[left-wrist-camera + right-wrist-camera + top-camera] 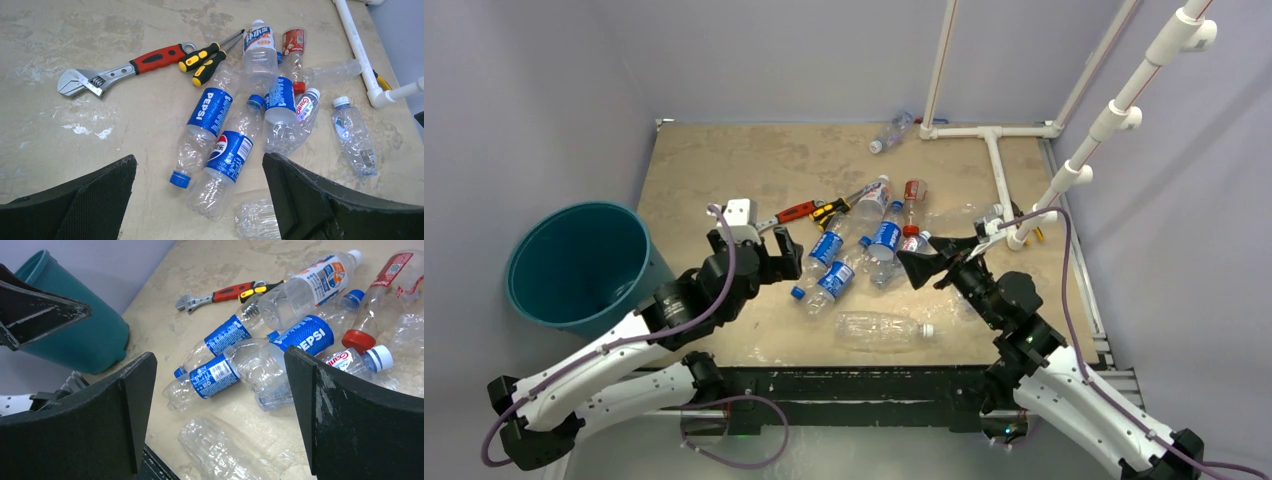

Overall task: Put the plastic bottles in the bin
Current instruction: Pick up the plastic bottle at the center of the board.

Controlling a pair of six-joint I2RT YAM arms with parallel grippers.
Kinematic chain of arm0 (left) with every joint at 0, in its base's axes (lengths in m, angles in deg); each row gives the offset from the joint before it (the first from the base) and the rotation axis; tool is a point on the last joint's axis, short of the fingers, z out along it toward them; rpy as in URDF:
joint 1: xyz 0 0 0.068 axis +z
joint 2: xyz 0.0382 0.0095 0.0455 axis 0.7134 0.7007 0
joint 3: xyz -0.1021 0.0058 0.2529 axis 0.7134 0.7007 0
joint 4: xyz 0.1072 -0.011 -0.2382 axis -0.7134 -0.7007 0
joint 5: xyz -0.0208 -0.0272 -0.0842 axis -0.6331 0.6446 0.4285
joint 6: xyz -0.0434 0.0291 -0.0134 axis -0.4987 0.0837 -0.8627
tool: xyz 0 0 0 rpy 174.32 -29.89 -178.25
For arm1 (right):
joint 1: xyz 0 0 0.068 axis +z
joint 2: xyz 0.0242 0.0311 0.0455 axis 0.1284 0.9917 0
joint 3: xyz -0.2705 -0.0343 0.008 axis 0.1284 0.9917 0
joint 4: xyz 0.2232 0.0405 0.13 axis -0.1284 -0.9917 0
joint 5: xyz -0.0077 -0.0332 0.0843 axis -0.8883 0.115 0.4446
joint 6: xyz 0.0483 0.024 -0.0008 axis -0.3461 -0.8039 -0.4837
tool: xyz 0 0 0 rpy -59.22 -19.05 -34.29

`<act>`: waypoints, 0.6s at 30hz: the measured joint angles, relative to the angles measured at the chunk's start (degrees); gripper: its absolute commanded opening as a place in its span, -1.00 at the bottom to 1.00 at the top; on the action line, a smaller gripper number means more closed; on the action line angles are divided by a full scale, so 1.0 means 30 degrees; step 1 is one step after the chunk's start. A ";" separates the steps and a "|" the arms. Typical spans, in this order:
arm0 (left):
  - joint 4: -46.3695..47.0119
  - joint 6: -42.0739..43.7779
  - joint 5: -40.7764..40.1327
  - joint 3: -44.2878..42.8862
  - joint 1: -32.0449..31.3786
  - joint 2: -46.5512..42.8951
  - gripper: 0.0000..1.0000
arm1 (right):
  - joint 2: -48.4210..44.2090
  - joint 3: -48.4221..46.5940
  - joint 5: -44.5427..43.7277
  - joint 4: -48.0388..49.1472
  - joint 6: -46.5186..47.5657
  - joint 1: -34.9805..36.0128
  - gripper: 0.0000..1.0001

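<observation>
Thin clear plastic makes up the whole job: the plastic bottles (886, 238) lie in a loose heap at the middle of the bench (724, 170). One stray bottle (891, 132) lies at the far edge and a label-less bottle (879, 330) sits near the front edge. None shows inside the bin (554, 265), which stands just off the bench's left side.

The left gripper (199, 160) hangs over the heap's near-left side and the right gripper (220, 356) over its right. Both have their fingers spread wide and hold nothing.

The bottles look empty, so they are likely very light, easily crushed and prone to rolling or squirting out of a pinch. The labelled waist of the Pepsi bottle (210, 110) probably offers the best purchase. Its neighbour (227, 155) lies alongside it, apparently touching, so lifting one may drag the other.

A red-handled wrench (125, 70) and two screwdrivers (205, 62) lie at the heap's far-left side, the screwdriver handles right against a bottle. The white pipe frame (999, 165) fences the right and far side. Bare bench opens leftward towards the bin, which looks the easiest path. The front-edge bottle could roll off if it is nudged.
</observation>
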 measured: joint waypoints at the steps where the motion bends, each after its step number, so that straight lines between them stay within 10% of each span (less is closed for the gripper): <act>1: -0.0044 -0.0051 -0.0073 0.0000 0.0000 -0.0073 0.99 | 0.0015 -0.0015 0.0000 -0.0066 0.0000 0.0000 0.98; 18: -0.2477 -0.0168 -0.0903 -0.0954 0.0000 -0.1800 0.99 | 0.4197 -0.1989 -0.1005 -0.2310 0.0590 0.1020 0.98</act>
